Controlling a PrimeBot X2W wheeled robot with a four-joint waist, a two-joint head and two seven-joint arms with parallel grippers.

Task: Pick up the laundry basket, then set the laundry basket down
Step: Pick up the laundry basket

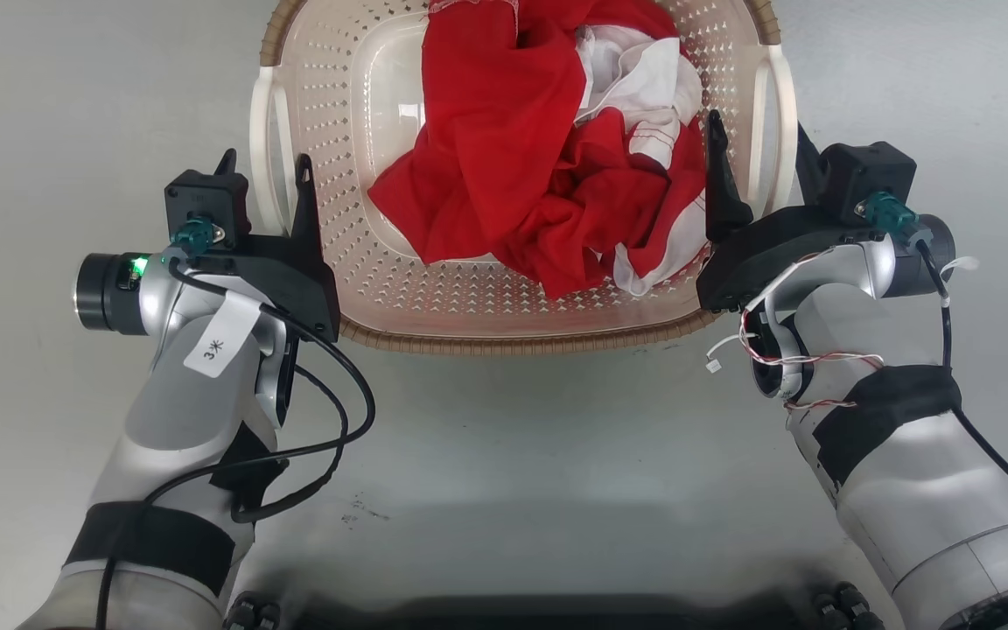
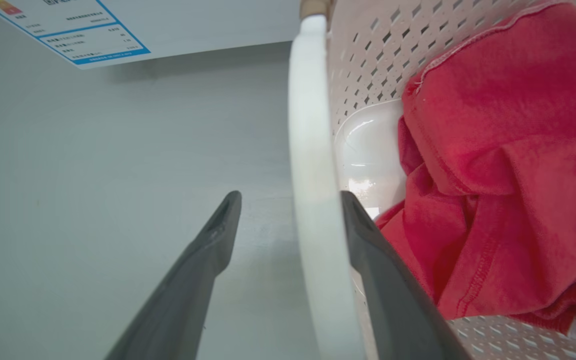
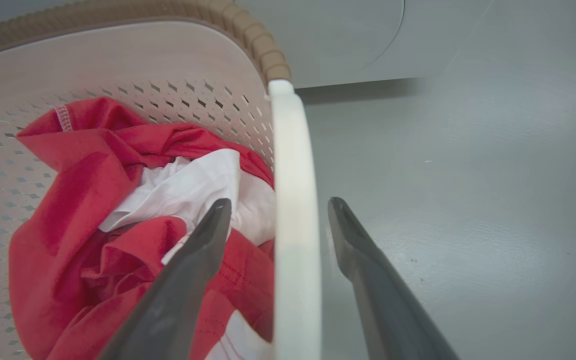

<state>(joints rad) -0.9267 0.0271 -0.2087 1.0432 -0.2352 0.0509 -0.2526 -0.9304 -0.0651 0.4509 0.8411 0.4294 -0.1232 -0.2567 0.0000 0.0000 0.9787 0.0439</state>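
Note:
The laundry basket is cream with perforated walls and a brown woven rim, and holds red and white clothes. It sits straight ahead of me on the grey floor. My left gripper is open and straddles the white left handle, one finger inside the basket and one outside with a gap. My right gripper is open too, astride the right handle, with its inner finger over the clothes. The left gripper and the right gripper also show in their wrist views.
A white appliance panel with a blue-edged label stands beyond the basket's left side, and a pale panel with a curved seam beyond its right. Grey floor lies between the basket and my dark base.

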